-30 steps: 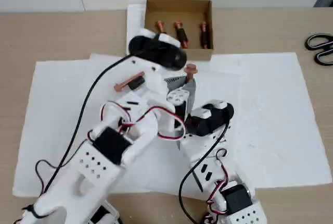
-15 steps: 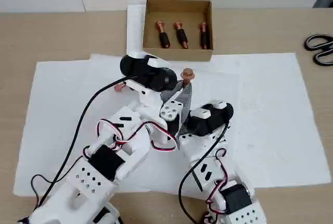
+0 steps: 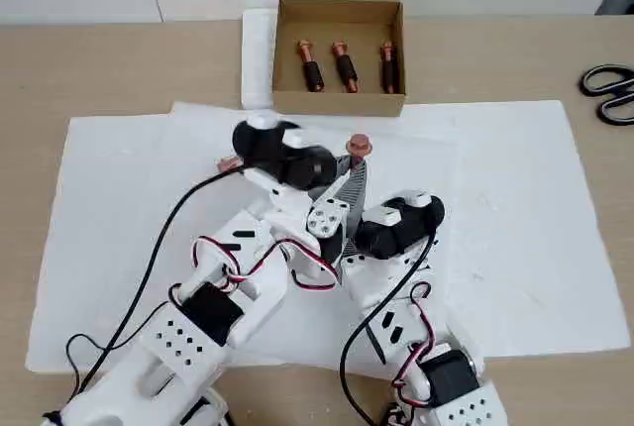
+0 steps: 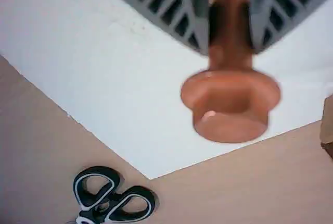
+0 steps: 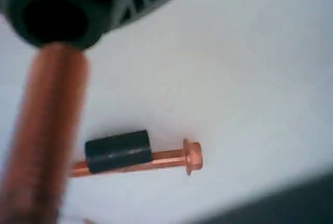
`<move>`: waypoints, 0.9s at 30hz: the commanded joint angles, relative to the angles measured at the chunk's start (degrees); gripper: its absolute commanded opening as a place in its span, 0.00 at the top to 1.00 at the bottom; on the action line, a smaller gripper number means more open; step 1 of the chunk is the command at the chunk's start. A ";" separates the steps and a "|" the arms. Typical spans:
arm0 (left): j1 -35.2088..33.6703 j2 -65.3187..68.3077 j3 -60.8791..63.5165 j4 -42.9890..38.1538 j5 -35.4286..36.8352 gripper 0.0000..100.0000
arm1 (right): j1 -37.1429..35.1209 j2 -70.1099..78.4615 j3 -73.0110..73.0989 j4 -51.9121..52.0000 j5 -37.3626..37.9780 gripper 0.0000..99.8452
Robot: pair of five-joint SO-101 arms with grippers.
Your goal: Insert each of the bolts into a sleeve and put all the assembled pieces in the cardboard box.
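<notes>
Left wrist view: left hand [image 4: 229, 18] clamped round bolt [image 4: 229, 104] shank, head jutting out.

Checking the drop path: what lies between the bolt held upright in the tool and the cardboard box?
Nothing but bare white paper lies between the bolt and the near wall of the cardboard box, as the high view shows.

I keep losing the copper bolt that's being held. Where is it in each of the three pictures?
High view: the bolt shows near the middle, just below the cardboard box.
Left wrist view: its head looms close, scissors beyond.
Right wrist view: its shaft, close up, meets the black sleeve.
Shared landmark: the white sheet.
</notes>
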 commanded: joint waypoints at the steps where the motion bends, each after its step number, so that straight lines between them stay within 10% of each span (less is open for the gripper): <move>1: 0.00 -2.20 0.40 -4.13 -0.44 0.99 | -0.31 -0.84 -0.62 -0.92 -0.70 1.00; 27: 0.44 -2.20 3.91 -4.31 -0.09 0.99 | -0.13 -0.84 -0.62 -0.92 -0.70 1.00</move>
